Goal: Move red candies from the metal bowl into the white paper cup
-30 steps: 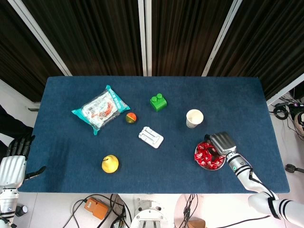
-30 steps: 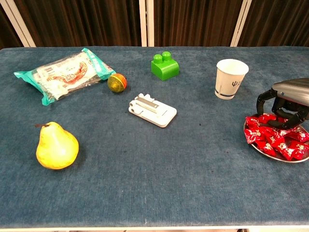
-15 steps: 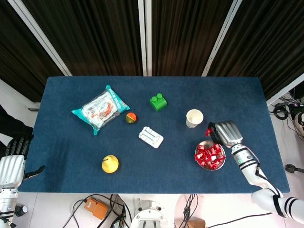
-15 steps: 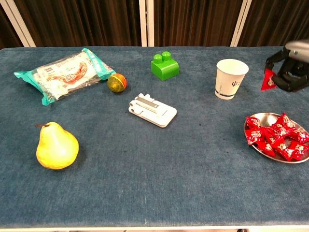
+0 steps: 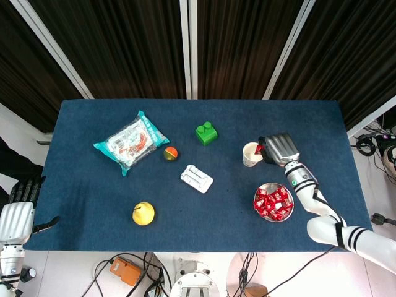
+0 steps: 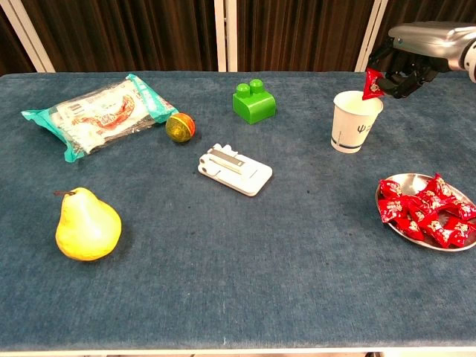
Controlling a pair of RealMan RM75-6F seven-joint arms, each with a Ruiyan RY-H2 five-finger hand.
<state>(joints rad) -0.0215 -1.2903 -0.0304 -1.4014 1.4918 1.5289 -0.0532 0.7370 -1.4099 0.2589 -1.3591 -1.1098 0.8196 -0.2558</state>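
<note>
My right hand hovers just above the right rim of the white paper cup, pinching a red candy that hangs over the cup's mouth. The metal bowl sits at the right front of the table with several red wrapped candies piled in it. My left hand rests off the table's left front corner, fingers apart and holding nothing; the chest view does not show it.
A green block, a small red-green ball, a white flat plastic piece, a teal snack bag and a yellow pear lie on the blue cloth left of the cup.
My right hand lifted a red candy out of the bowl and carried it up and leftward to above the cup. The left hand has barely moved.
</note>
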